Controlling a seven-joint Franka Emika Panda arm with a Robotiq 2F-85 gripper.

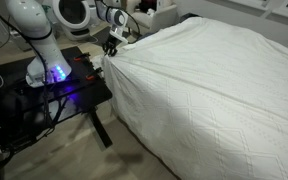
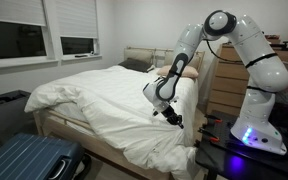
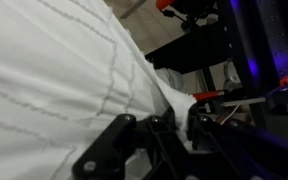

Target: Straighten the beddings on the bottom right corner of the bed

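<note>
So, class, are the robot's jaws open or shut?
Shut on the beddings; the wrist view shows white fabric pinched between the jaws.

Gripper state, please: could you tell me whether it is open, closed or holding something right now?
Gripper: closed, pinching a fold of the beddings.
</note>
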